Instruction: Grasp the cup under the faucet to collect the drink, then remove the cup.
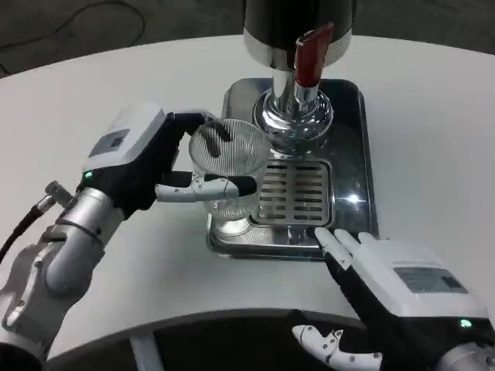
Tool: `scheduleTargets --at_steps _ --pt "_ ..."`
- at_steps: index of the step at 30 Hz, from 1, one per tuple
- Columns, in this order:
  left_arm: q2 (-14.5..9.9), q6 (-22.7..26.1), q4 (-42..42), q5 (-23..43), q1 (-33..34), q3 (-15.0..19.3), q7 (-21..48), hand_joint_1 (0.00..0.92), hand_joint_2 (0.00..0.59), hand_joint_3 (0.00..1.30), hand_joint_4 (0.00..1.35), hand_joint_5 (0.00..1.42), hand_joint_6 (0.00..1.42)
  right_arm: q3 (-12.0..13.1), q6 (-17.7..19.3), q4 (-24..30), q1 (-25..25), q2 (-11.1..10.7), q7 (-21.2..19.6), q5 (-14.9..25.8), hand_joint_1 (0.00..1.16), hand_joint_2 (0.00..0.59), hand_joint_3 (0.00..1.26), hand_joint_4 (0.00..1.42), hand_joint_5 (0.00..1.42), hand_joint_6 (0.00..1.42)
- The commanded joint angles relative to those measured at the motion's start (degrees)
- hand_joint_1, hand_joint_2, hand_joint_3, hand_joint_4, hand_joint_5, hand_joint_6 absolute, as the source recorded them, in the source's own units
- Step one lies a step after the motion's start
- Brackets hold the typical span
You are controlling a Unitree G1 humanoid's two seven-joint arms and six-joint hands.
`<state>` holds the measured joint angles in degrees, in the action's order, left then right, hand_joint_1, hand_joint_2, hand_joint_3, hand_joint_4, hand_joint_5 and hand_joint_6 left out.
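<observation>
A clear ribbed glass cup (227,171) is held upright in the air over the left front corner of the dispenser's steel base (352,139), left of the drip grille (295,190). My left hand (147,164) grips the cup, its fingers wrapped around the front and back of the glass. The faucet (298,100) with its red lever (309,52) hangs behind and to the right of the cup, so the cup is not beneath the spout. My right hand (390,290) hovers with fingers spread near the front right corner of the base, holding nothing.
The dark dispenser body (298,23) rises at the top centre. The round white table (433,139) stretches to both sides, and its front edge curves just below my hands. A black cable (19,228) runs along my left forearm.
</observation>
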<state>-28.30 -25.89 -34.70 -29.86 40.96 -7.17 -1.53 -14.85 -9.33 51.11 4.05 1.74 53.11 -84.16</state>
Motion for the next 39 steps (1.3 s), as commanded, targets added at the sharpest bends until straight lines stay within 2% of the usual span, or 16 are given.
scheduleTargets --at_steps 1,17,28,33,36,39 --pt "0.78 -1.98 -3.34 -0.86 3.15 -1.83 -2.70 0.485 0.211 1.06 1.27 1.42 1.42 0.13 0.86 1.83 1.06 0.38 0.88 0.45 0.28 0.389 0.00 0.00 0.00 0.00" --pt "4.21 -2.28 -8.50 -3.50 8.41 -7.19 -6.34 0.473 0.209 1.05 1.26 1.42 1.42 2.38 2.13 5.36 3.55 0.20 2.48 1.31 0.27 0.394 0.00 0.00 0.00 0.00" --pt "6.06 1.45 -11.09 -5.93 12.00 -9.99 -8.29 0.468 0.208 1.02 1.19 1.41 1.42 4.21 3.05 7.30 5.60 0.21 2.91 2.69 0.26 0.396 0.00 0.00 0.00 0.00" --pt "6.46 3.35 -11.30 -6.39 12.54 -11.06 -8.17 0.449 0.182 0.90 1.03 1.29 1.41 5.83 3.15 7.88 6.26 -0.15 2.97 3.93 0.26 0.396 0.00 0.00 0.00 0.00" --pt "6.58 5.02 -11.46 -6.37 12.75 -11.66 -6.90 0.378 0.151 0.72 0.83 1.15 1.35 6.55 3.15 7.95 6.50 -0.34 3.13 4.71 0.26 0.396 0.00 0.00 0.00 0.00" --pt "6.59 6.55 -11.80 -6.06 13.02 -12.18 -5.61 0.259 0.136 0.52 0.56 0.87 1.16 7.09 3.19 7.85 6.49 -0.47 3.21 5.35 0.26 0.397 0.00 0.00 0.00 0.00"
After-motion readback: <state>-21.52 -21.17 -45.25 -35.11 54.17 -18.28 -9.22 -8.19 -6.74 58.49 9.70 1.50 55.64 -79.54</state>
